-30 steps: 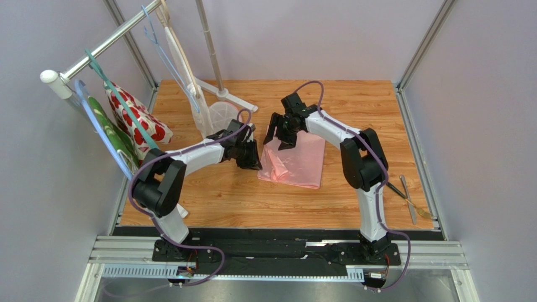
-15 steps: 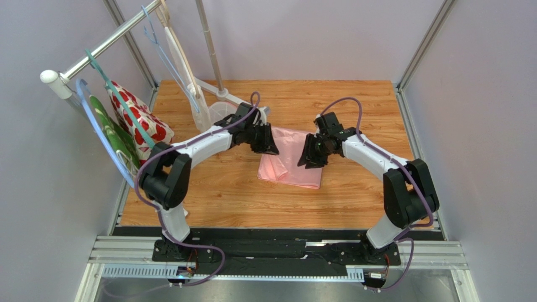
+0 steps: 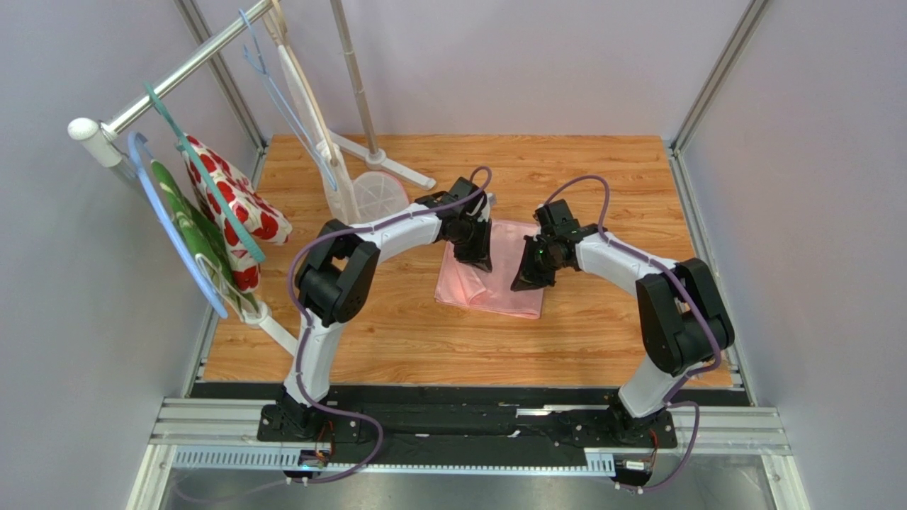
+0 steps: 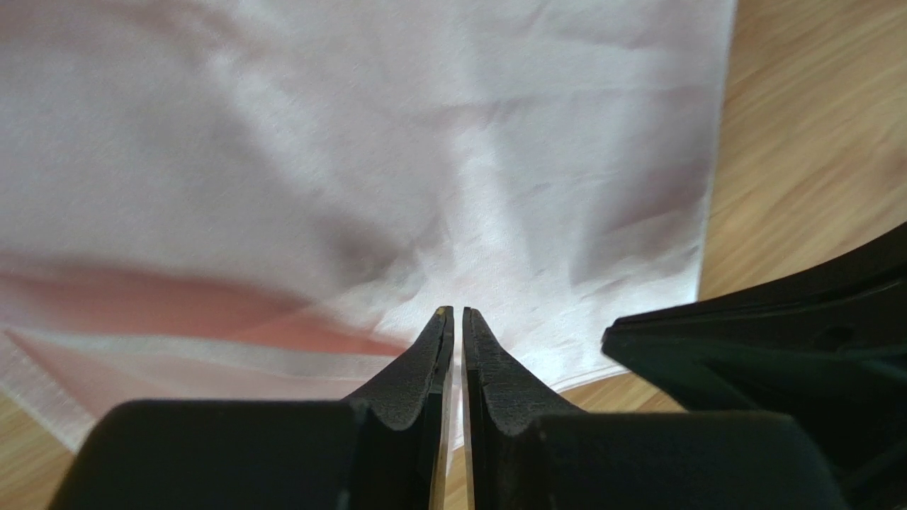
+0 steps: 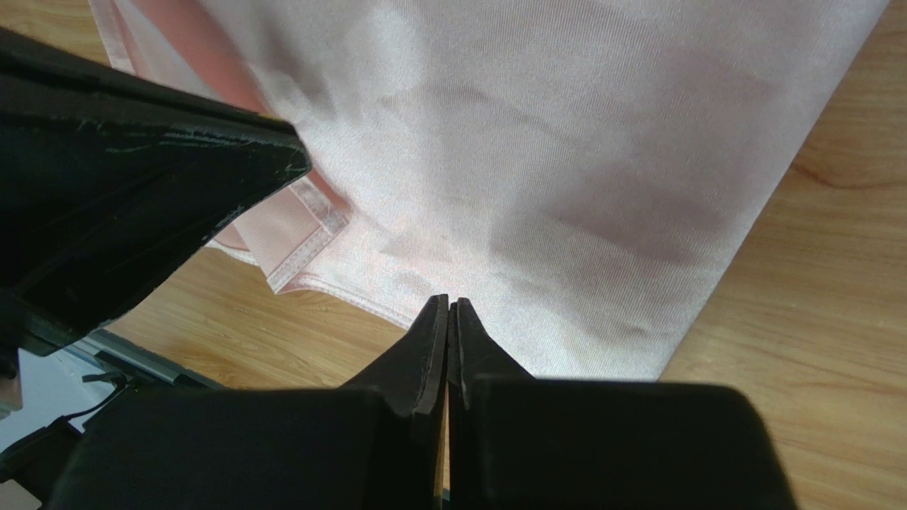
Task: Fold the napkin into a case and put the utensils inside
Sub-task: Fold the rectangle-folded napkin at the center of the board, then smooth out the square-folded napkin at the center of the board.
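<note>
Left wrist: left tool [image 4: 452,319] shut above thin, creased pink napkin [image 4: 319,159]; right tool [image 5: 447,308] pressed together

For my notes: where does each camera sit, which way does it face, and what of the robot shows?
Top external: above and behind the arm bases, looking down on the table; both arms show, left gripper and right gripper at the napkin.
Left wrist: on the left arm, looking along its closed jaws down onto the napkin.
Right wrist: on the right arm, looking along its closed jaws at the napkin's edge.
Shared: all three show napkin and table.
</note>
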